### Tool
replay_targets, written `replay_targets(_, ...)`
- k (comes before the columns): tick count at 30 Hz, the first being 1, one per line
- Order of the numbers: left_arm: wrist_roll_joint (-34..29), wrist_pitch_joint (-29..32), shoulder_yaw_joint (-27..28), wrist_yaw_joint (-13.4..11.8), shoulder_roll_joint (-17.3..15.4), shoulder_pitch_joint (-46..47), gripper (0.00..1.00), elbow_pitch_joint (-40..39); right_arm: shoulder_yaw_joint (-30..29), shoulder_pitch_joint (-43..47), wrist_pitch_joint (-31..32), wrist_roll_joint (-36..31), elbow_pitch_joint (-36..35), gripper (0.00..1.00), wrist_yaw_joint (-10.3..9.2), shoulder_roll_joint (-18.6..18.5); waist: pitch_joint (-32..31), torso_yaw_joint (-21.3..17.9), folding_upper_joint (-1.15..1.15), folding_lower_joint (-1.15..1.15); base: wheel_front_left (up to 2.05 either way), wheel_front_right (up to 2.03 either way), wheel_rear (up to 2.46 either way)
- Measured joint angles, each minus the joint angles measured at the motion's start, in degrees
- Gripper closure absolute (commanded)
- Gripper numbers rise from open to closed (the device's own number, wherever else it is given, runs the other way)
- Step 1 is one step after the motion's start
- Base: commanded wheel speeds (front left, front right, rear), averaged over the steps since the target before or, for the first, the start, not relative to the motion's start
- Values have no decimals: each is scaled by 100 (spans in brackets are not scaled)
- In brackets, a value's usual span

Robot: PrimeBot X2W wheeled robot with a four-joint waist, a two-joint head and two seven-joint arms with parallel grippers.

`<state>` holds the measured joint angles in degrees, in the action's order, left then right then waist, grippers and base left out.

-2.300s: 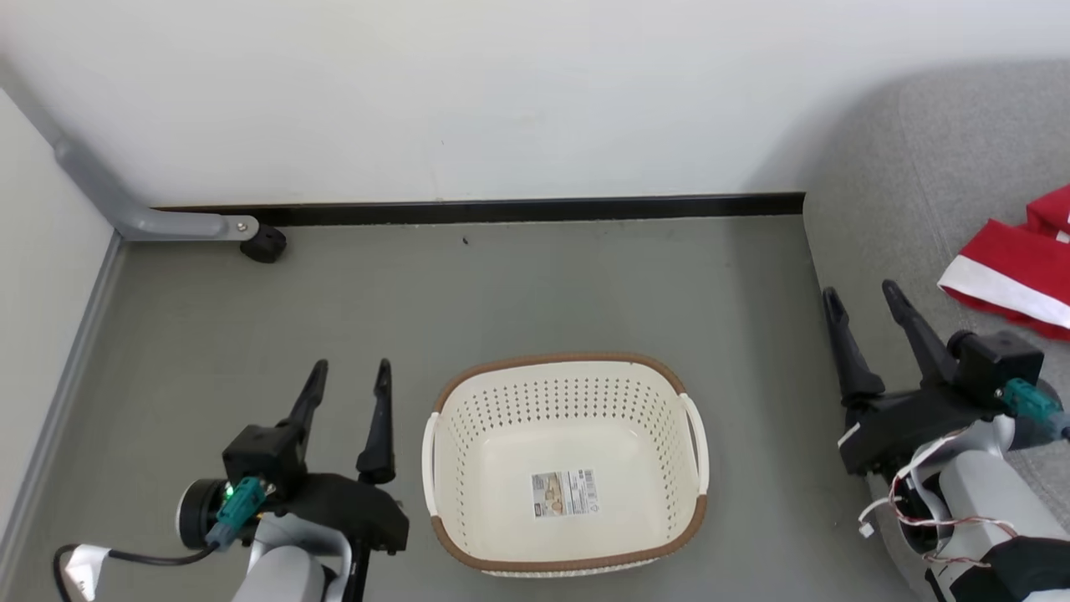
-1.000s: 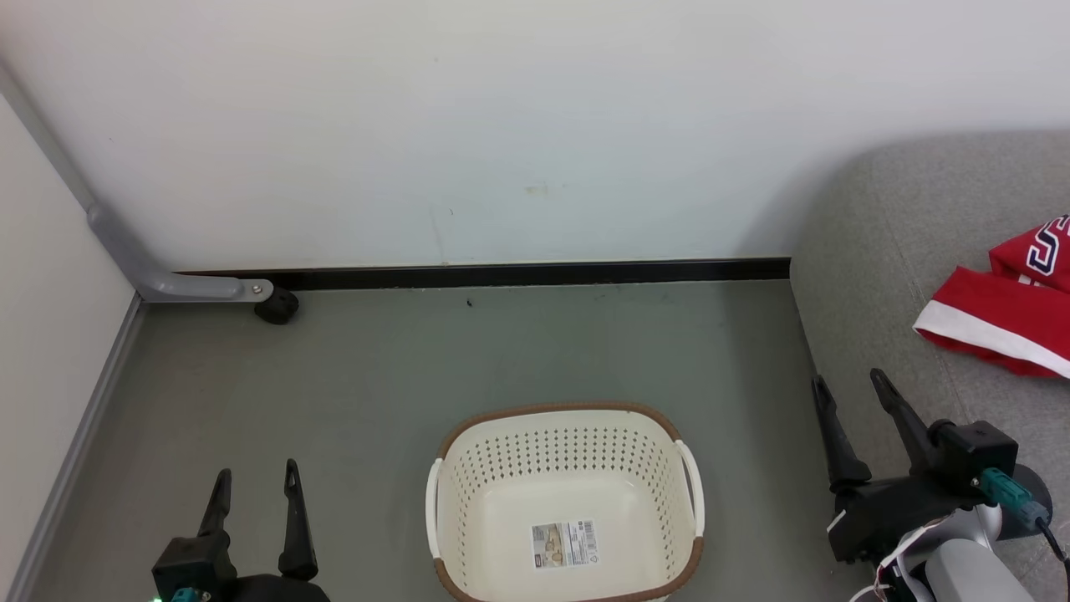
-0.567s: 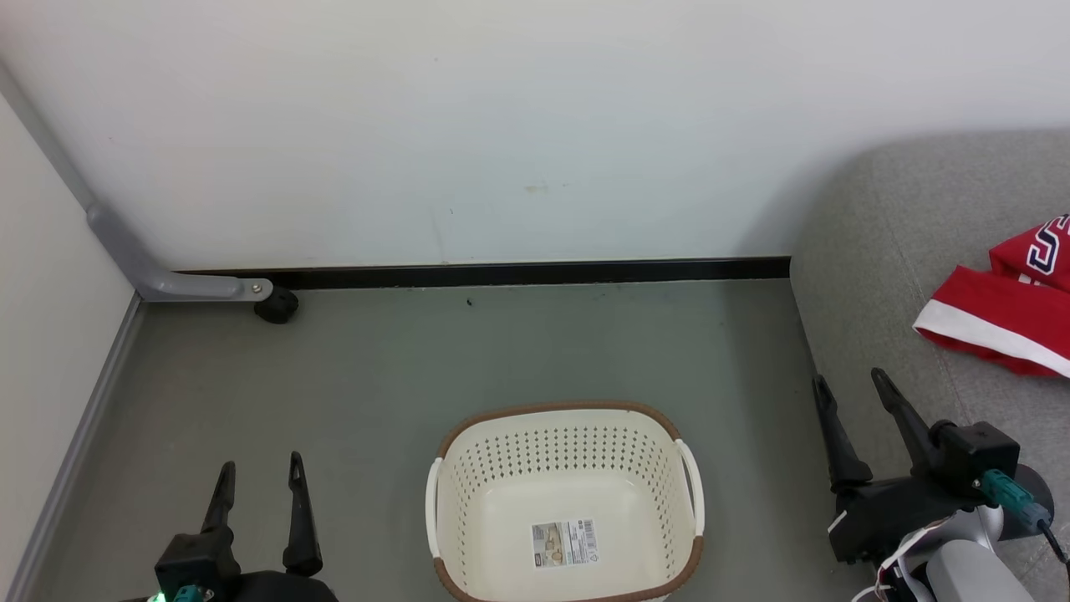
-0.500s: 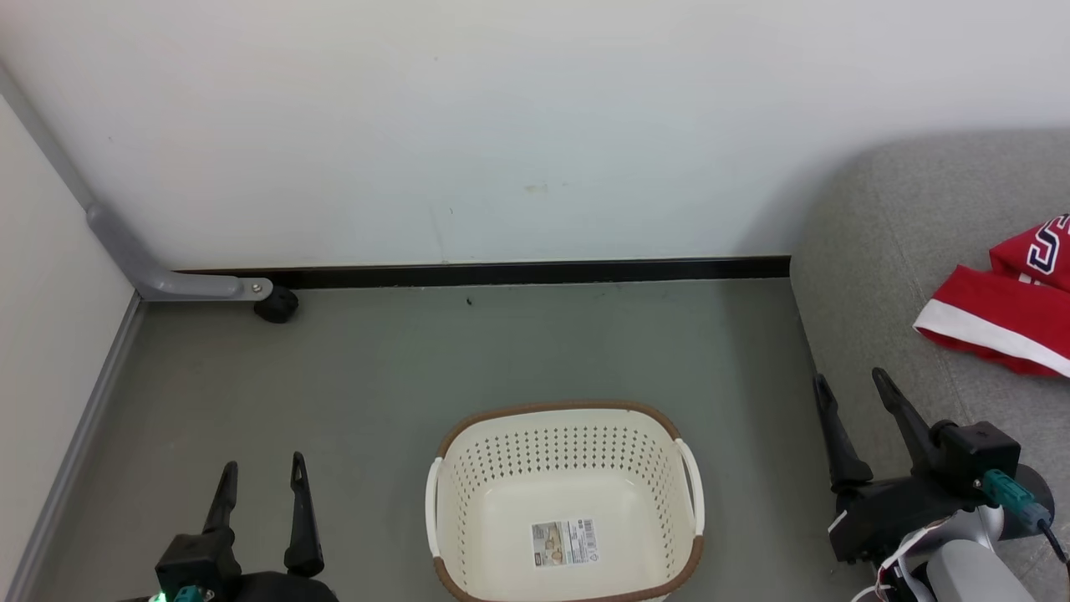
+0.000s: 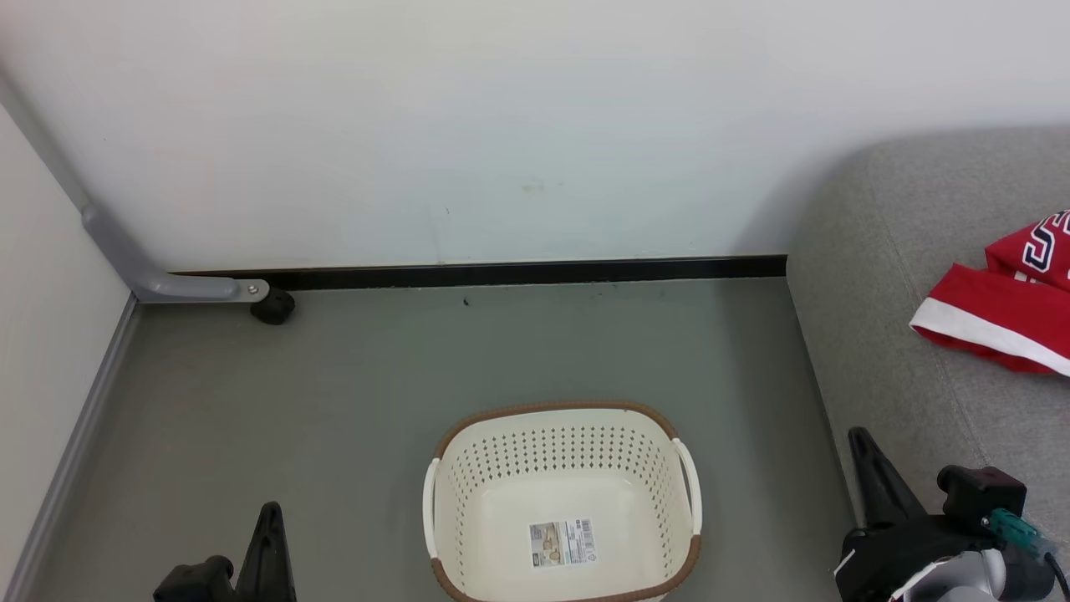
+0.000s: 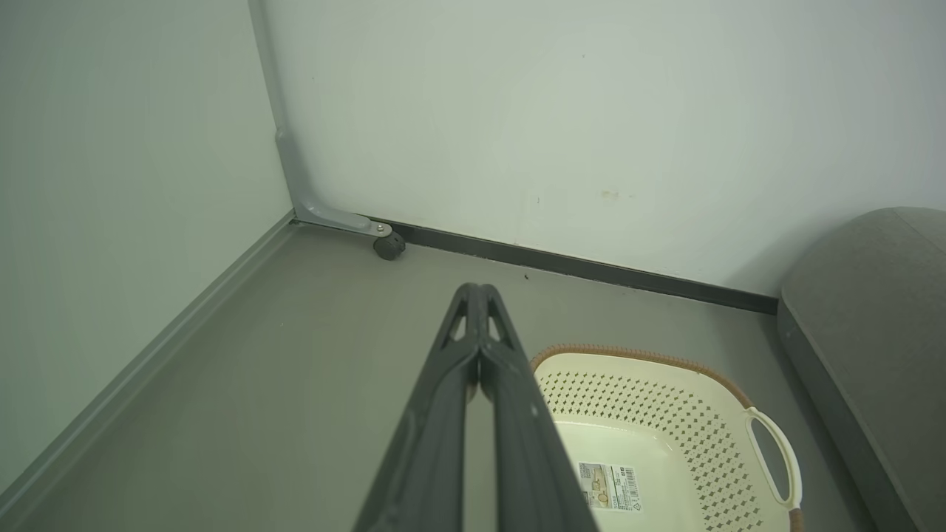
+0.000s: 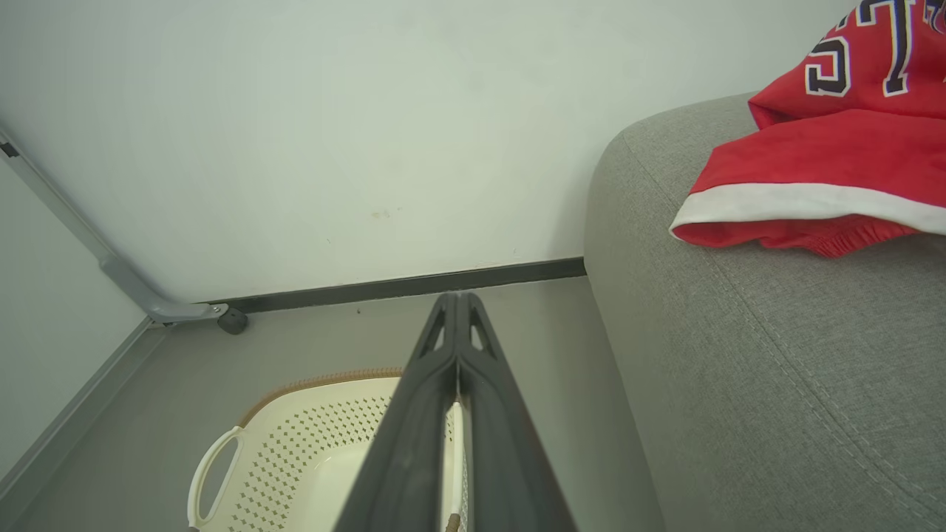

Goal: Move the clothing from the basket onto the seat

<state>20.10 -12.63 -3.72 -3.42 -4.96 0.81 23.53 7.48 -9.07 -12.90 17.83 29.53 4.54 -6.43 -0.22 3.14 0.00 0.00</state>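
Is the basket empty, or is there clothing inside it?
Empty: the basket holds just its label sticker; the red clothing lies on the seat.

The basket (image 5: 568, 456) stands on the floor (image 5: 334, 401) before the wall (image 5: 501, 125), a label (image 5: 563, 542) on its inner floor. The seat (image 5: 878, 351) lies to its right, with the clothing (image 5: 995, 313) on it, well apart from the basket.
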Motion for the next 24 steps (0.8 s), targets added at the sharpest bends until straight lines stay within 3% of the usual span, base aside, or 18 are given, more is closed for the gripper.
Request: replay_targets(24,1917,532,226,296,64,41,100,-57,-402,7,539,1971,-236,100,51,99,0,-83,0,0,0,0,0)
